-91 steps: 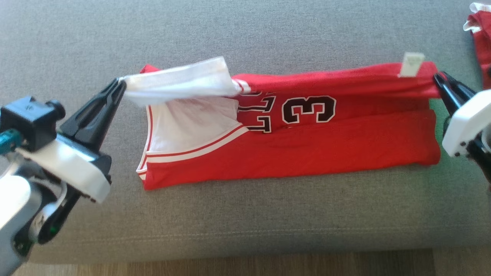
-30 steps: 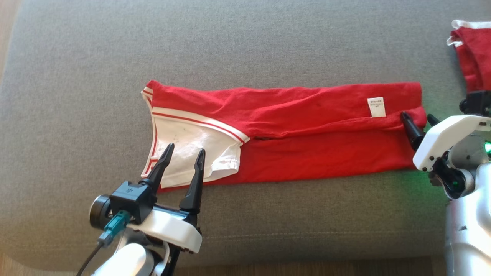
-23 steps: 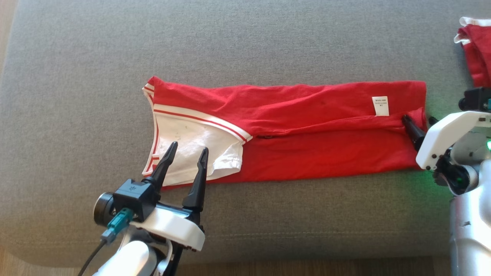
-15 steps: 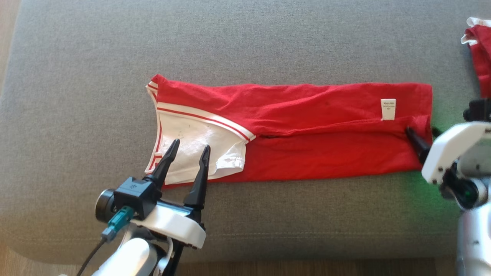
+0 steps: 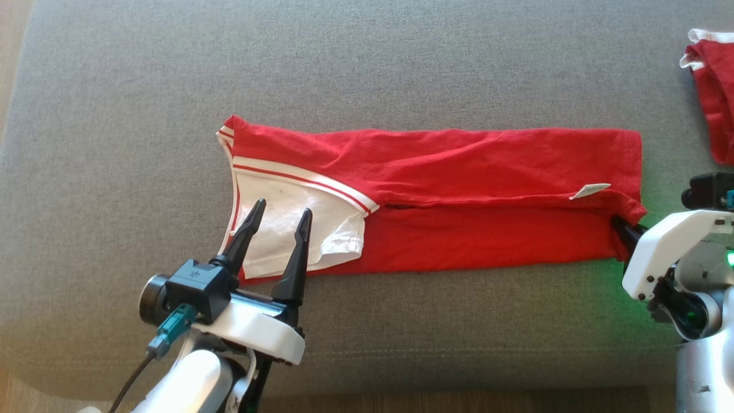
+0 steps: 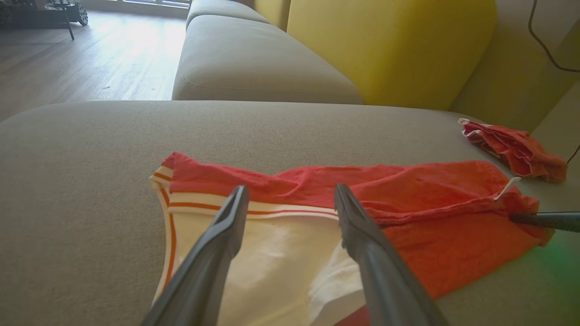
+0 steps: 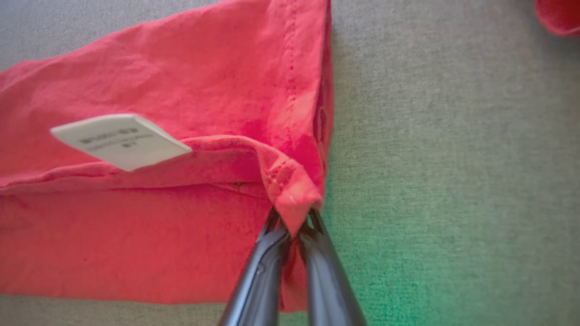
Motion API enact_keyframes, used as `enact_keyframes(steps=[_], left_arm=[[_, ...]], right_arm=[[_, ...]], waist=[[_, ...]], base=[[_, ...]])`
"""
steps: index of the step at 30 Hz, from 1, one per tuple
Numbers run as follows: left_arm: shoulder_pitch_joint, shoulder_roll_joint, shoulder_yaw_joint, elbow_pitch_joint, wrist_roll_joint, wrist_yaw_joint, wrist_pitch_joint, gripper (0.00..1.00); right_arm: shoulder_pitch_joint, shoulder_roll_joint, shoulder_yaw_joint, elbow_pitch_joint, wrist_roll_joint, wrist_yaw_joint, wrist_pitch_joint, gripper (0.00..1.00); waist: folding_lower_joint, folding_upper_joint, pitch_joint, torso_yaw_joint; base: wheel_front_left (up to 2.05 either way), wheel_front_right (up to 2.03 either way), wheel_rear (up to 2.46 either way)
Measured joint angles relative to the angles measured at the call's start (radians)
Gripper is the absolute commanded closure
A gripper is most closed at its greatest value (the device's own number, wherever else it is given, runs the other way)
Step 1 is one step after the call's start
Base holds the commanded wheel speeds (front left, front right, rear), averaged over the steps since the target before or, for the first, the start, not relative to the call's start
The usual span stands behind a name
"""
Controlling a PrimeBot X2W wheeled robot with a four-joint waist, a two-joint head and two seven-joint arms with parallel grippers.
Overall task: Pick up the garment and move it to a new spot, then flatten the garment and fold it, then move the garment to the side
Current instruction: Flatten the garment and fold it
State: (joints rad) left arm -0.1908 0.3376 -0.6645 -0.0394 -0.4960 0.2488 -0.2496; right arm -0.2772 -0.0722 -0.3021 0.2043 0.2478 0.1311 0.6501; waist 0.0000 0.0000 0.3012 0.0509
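The grey sofa cushion (image 5: 367, 57) carries the red garment (image 5: 459, 166), folded into a long strip across its middle, parallel to the front edge. A second red garment (image 5: 714, 97) lies bunched toward the far right corner, well apart. The left fingers (image 5: 298, 252) stand wide open, holding nothing, above the white panel at the strip's left end. The right fingers (image 7: 258, 271) are pinched tight on the corner of the upper layer at the right end, near the white label (image 5: 589, 191). Recommended: keep the left fingers open, draw the held right corner toward the front edge to spread the upper layer flat, then let it go.
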Motion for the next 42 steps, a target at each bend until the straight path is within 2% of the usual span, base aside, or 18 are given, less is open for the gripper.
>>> enact_keyframes(steps=[5,10,17,29,36,42], left_arm=[[0.003,-0.013,0.007,0.004,0.005,-0.009,0.0,0.0],[0.008,-0.018,0.033,0.009,0.011,-0.013,0.0,0.0],[0.032,-0.018,0.041,0.012,0.02,-0.021,0.0,0.0],[0.046,-0.018,0.045,0.023,0.019,-0.029,0.0,0.0],[0.047,-0.019,0.035,0.023,0.018,-0.03,0.001,0.0],[0.047,-0.03,0.025,0.032,0.01,-0.039,0.001,0.0]], right_arm=[[-0.005,-0.004,-0.02,0.024,0.0,0.0,-0.041,1.0],[-0.034,-0.04,-0.044,0.029,0.007,0.0,-0.062,1.0],[-0.066,-0.098,-0.038,-0.053,0.013,0.0,-0.06,1.0],[-0.067,-0.074,0.183,-0.313,0.093,0.0,0.034,1.0],[-0.161,-0.034,0.349,-0.297,0.123,0.0,0.061,1.0],[-0.239,-0.012,0.482,-0.171,0.136,0.0,0.061,1.0]], waist=[[0.0,0.0,-0.004,0.001],[0.0,0.0,-0.011,-0.008],[0.0,0.0,-0.031,-0.035],[0.0,0.0,-0.078,-0.031],[0.0,0.0,-0.082,0.011],[0.0,0.0,-0.079,0.064]], base=[[0.0,0.0,0.0],[0.0,0.0,0.0],[0.0,0.0,0.0],[0.0,0.0,0.0],[0.0,0.0,0.0],[0.0,0.0,0.0]])
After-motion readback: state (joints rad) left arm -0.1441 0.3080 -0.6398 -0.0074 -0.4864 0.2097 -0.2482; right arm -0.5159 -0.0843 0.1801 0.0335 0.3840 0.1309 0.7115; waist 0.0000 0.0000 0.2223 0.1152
